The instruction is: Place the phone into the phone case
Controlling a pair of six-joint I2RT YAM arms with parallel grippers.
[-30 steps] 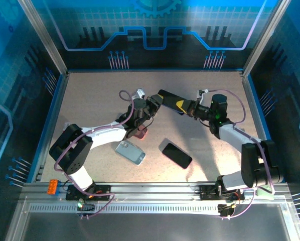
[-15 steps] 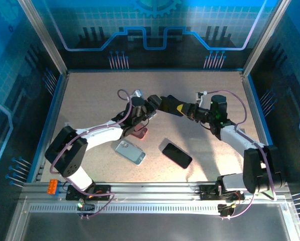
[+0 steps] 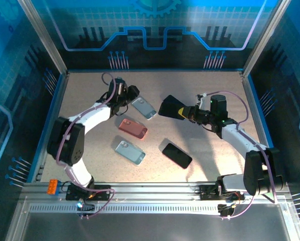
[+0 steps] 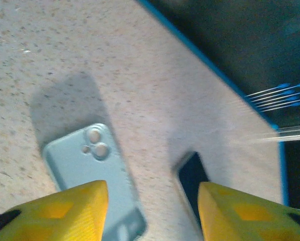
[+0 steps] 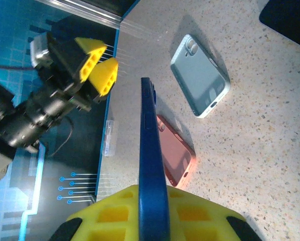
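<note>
1. left hand (image 4: 151, 201) stood released and empty, near the grey-blue case (image 4: 85, 165).
2. right hand (image 5: 152, 196) was clenched on a dark blue slab (image 5: 149, 130), phone or case undetermined.
3. black phone (image 3: 176, 155) lay bare on the counter (image 3: 215, 165), 5 o'clock from centre; insertion judged outstanding.

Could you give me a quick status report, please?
Left end effector open, empty, near light blue case. Right end effector shut on dark blue item, phone or case unclear. Black phone lies flat on table, untouched.

Three cases (image 3: 143, 108) (image 3: 133, 128) (image 3: 129, 152), one phone (image 3: 176, 155), one slab (image 3: 169, 106)
</note>
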